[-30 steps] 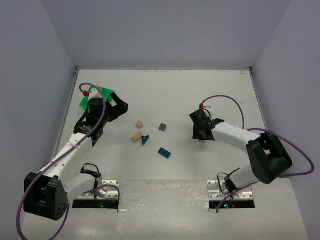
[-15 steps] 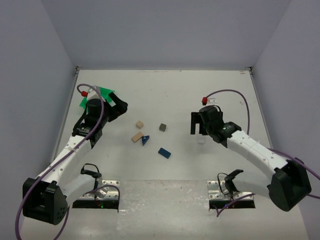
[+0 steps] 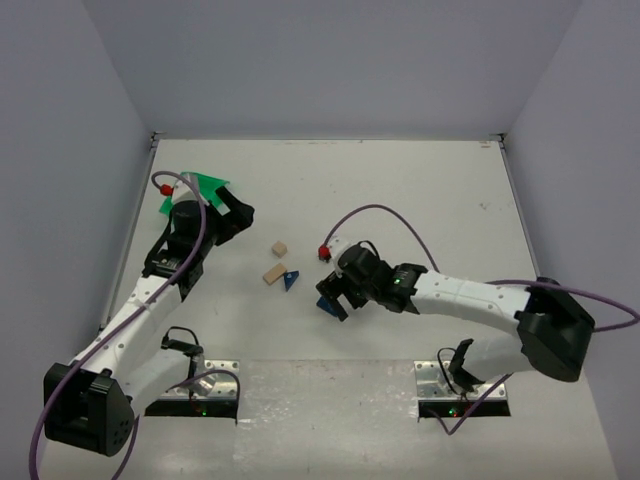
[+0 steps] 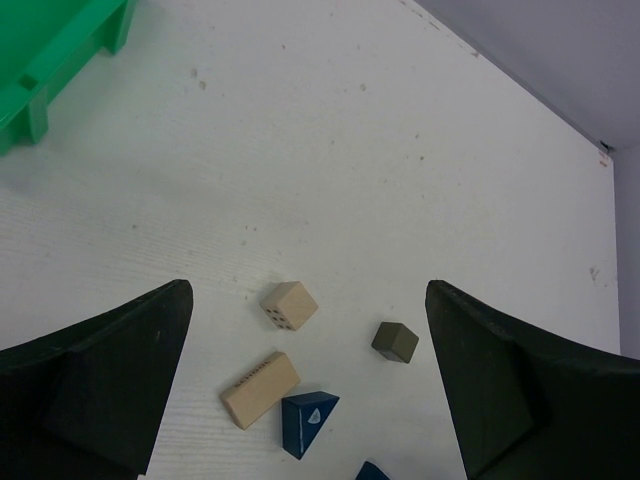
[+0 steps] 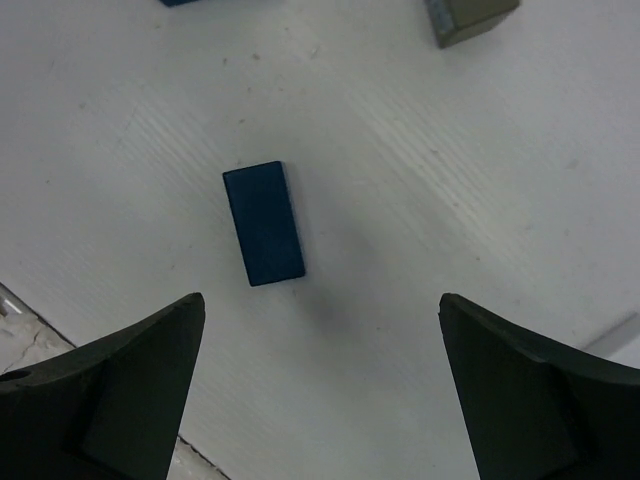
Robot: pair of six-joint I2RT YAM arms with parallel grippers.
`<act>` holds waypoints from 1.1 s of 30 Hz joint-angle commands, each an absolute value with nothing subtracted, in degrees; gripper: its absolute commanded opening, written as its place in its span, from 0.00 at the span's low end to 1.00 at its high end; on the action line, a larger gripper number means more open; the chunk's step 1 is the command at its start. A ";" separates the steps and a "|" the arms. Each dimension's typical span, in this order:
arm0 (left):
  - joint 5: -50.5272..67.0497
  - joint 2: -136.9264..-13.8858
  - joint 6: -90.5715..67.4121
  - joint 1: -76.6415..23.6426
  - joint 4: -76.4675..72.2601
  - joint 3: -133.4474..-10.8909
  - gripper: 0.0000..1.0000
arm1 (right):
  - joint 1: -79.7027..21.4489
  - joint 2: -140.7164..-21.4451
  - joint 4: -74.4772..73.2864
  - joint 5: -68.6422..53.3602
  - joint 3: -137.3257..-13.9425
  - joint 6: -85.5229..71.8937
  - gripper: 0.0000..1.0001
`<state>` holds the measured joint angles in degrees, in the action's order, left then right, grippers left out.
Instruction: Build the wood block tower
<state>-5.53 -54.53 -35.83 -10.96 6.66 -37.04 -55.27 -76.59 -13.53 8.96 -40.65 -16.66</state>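
Several small wooden blocks lie loose in the middle of the table. A tan cube point(image 3: 280, 248) point(image 4: 289, 305), a long tan block point(image 3: 273, 273) point(image 4: 260, 388) and a blue wedge point(image 3: 291, 279) point(image 4: 307, 420) sit close together. The dark grey cube point(image 4: 396, 341) point(image 5: 470, 18) lies to their right. A flat blue block point(image 5: 264, 223) rests on the table just ahead of my right gripper point(image 3: 335, 296) point(image 5: 320, 300), which hovers open and empty above it. My left gripper point(image 3: 243, 213) point(image 4: 308, 298) stands open and empty, left of the blocks and apart from them.
A green plastic bin point(image 3: 205, 185) point(image 4: 60, 60) stands at the back left, behind the left gripper. The right arm's body and its cable stretch across the table's right half. Grey walls close in three sides of the table.
The right arm has swung left from the right middle of the table to over the flat blue block, jaws opening wider on the way. The left arm has barely moved.
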 commanded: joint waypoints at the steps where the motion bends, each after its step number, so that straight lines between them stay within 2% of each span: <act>1: -5.01 -53.85 -35.66 -11.63 4.83 -36.42 1.00 | -59.86 -85.70 -8.24 12.32 -48.01 -15.36 0.97; 7: -3.88 -53.71 -35.77 -11.60 4.31 -35.78 1.00 | -61.69 -96.85 -9.85 17.74 -53.59 -16.68 0.88; 10: -4.10 -53.63 -35.68 -11.60 4.22 -35.72 1.00 | -61.70 -98.47 -10.49 17.65 -53.91 -18.54 0.77; 17: -4.39 -53.61 -35.75 -11.60 4.22 -35.60 1.00 | -62.05 -99.76 -10.28 16.79 -52.71 -21.42 0.44; 18: -4.39 -53.61 -35.71 -11.60 4.22 -35.60 1.00 | -62.05 -99.78 -10.30 16.79 -52.61 -21.72 0.42; 20: -4.31 -53.55 -35.86 -11.60 4.22 -35.51 1.00 | -62.05 -100.00 -10.67 17.89 -52.36 -23.82 0.24; 22: -4.23 -53.61 -35.94 -11.60 4.14 -35.59 1.00 | -61.97 -99.52 -11.14 20.49 -52.13 -25.94 0.19; 28: -3.78 -53.82 -36.18 -11.60 4.13 -35.56 1.00 | -61.14 -96.47 -17.62 32.76 -52.47 -36.51 0.14; 33: -3.69 -53.82 -36.32 -11.60 4.10 -35.45 1.00 | -56.46 -91.10 -19.34 33.26 -49.56 -40.56 0.13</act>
